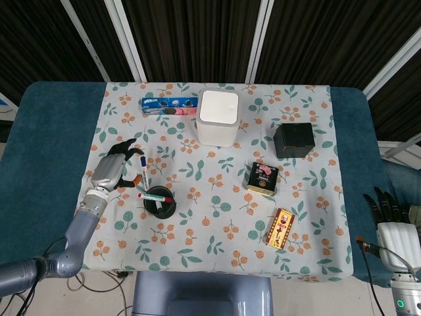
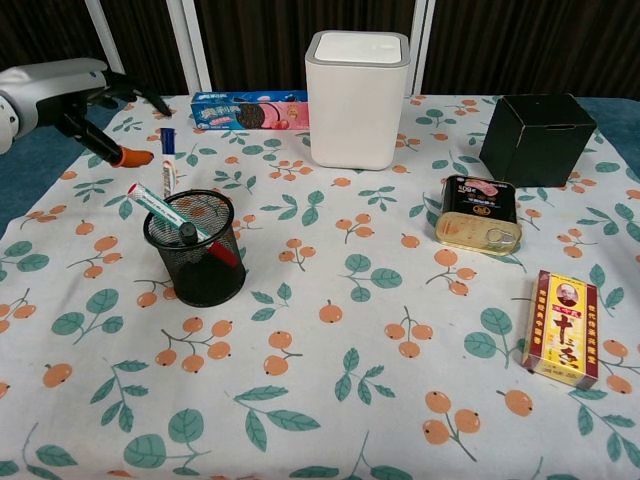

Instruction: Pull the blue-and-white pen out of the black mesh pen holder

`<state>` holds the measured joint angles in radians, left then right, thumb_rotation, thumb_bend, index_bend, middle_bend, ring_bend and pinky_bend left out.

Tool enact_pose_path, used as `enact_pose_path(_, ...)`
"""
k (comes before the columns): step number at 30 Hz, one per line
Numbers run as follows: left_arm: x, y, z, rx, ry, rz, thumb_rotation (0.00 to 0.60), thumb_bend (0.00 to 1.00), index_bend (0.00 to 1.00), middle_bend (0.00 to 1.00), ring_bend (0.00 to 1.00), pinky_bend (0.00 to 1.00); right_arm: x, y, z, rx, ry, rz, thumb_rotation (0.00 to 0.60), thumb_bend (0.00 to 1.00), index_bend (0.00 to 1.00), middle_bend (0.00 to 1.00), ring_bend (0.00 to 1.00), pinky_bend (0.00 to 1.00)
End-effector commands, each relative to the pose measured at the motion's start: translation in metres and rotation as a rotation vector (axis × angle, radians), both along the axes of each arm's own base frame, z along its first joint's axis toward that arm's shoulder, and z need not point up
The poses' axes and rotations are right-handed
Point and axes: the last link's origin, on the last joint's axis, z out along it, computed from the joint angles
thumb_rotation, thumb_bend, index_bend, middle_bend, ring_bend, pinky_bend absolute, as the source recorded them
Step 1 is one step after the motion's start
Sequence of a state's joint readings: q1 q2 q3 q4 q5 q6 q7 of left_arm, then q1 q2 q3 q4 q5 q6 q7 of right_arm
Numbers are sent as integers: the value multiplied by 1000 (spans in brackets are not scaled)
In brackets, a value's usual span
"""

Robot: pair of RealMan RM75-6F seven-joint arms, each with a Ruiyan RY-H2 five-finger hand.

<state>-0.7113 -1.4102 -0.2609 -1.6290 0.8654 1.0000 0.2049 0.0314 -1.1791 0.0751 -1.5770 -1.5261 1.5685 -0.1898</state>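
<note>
Honestly the sketchy part is the grip: the left hand (image 2: 62,95) is up at the far-left side of the surface (image 2: 330,400) with its fingers fanned out and an orange-tipped one reaching toward the blue-and-white pen (image 2: 167,160), and I can't tell whether it's actually pinching the pen or just sitting next to it. The pen stands nearly upright, blue end on top, its lower end right at the back rim of the black mesh pen holder (image 2: 195,255); whether that tip is inside or just behind, can't say. If the hold is that loose, I'd guess the pen could slip and drop back in, or knock the light holder over. Inside the holder there's a red, white and green marker (image 2: 160,207) leaning out over the rim. The right hand (image 1: 389,214) hangs off the surface's edge, fingers extended, holding nothing.
</note>
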Motion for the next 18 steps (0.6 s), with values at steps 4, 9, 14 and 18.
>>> enact_pose_path(4,31,-16,28,148,-65,-120,600,261,77,6,0,0,0,0,0,0,-1,0,600,191,131,0,66,202)
enact_pose_path(9,19,-39,60,300,35,-190,600,260,107,6,0,0,0,0,0,-2,0,0,600,191,131,0,65,202)
enact_pose_path(14,-11,-63,84,421,165,-143,600,261,131,6,0,0,0,0,0,-1,1,-2,600,191,131,0,65,202)
enact_pose_path(18,-49,-96,96,398,181,-34,600,261,131,5,0,0,0,1,0,-3,1,-1,600,190,131,0,65,202)
